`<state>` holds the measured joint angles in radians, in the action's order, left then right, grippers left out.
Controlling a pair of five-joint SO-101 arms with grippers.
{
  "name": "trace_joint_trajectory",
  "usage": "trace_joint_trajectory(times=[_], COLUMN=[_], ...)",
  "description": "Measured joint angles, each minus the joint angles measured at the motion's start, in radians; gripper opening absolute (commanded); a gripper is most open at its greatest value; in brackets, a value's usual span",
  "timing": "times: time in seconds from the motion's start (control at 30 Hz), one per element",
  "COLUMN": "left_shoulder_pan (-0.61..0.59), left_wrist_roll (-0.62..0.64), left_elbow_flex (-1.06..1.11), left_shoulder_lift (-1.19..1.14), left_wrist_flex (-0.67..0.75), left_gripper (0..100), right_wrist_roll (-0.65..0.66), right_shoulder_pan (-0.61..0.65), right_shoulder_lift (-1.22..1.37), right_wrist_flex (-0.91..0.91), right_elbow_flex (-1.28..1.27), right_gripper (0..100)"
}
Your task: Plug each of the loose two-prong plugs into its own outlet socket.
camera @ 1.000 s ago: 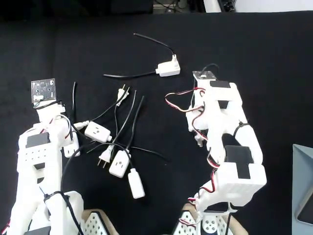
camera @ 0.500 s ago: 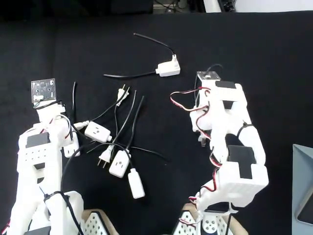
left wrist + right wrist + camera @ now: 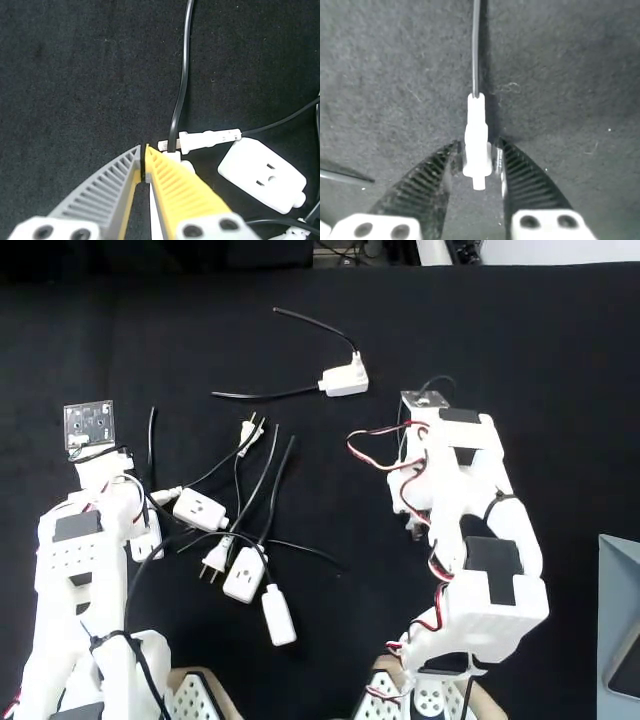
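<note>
No readable text right now: nothing legible on the outlet socket [image 3: 197, 508], the plug [image 3: 477, 142], or the small board [image 3: 89, 423] upper left in the high view.

Right arm [image 3: 470, 520]: it is hiding the surface [image 3: 560, 360] beneath it from your high view.
Plug [image 3: 477, 145]: its cord is running off the picture's edge.
Black cord [image 3: 182, 75]: it is slipping behind the left end effector's [image 3: 144, 151] yellow finger [image 3: 175, 185].
Grey object [image 3: 622, 620]: the edge is cutting it off.
</note>
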<state>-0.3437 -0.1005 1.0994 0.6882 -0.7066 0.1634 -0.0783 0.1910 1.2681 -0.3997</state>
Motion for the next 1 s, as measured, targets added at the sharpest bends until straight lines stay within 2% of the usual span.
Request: trace_joint_trajectory(times=[0.47, 0.63, 1.0], left_shoulder_pan=[0.000, 0.000, 0.000], left_wrist_roll=[0.000, 0.000, 0.000], left_elbow_flex=[0.000, 0.000, 0.000], left_shoulder_lift=[0.000, 0.000, 0.000], left_wrist_flex=[0.000, 0.000, 0.000], left_gripper=[3, 3, 3], right_wrist_roll=[0.000, 0.000, 0.000], right_shoulder_pan=[0.000, -0.002, -0.011], right_shoulder_lift=[0.000, 0.037, 0.048], right_wrist_flex=[0.000, 0.000, 0.020], right_elbow_flex=[0.000, 0.000, 0.031], right_gripper=[11.5, 1.1, 1.1])
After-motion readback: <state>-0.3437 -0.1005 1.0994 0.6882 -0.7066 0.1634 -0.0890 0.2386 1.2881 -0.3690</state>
